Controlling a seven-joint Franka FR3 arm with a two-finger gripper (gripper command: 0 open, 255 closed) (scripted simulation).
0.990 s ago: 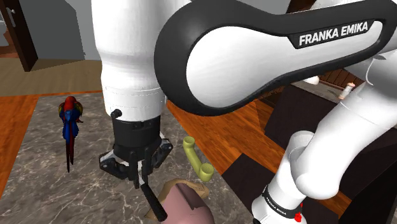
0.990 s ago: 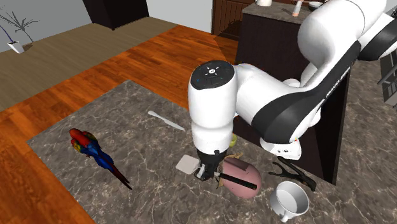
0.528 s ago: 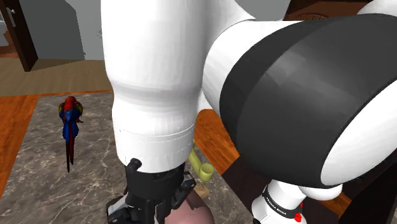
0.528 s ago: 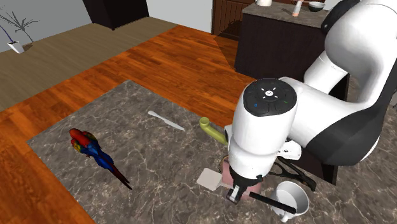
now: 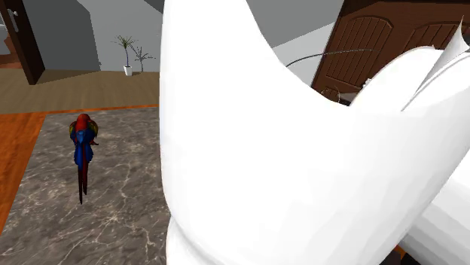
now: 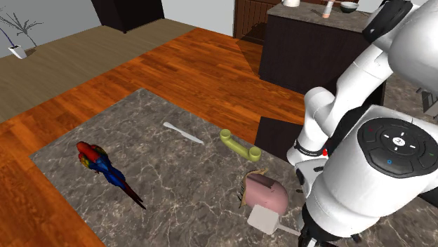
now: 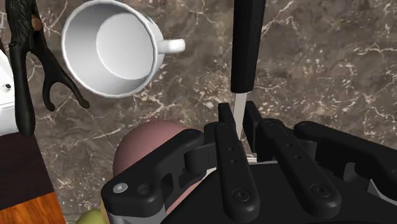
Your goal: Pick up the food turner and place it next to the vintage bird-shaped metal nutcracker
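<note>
the gripper is closed on the turner. in the wrist view its two black fingers pinch the thin white shank, just below where the black handle begins. the handle runs straight out past the fingertips over the marble top.

a white cup stands upright, mouth open to the camera. it sits between the turner's handle and the black nutcracker, and its small ear points toward the handle without touching it. the nutcracker, forked at one end, lies just beside the cup's rim. a pink rounded thing lies close under the gripper's body.

in the second exterior view the turner's flat white blade sits just beside that pink thing, near the view's lower edge (whether it rests on the stone or hangs above it, i cannot tell). the white arm covers what lies further to that view's right. a red and blue parrot figure lies well apart toward the view's left on the marble top, and the shoulder view shows it too, beside the bulk of the arm.
</note>
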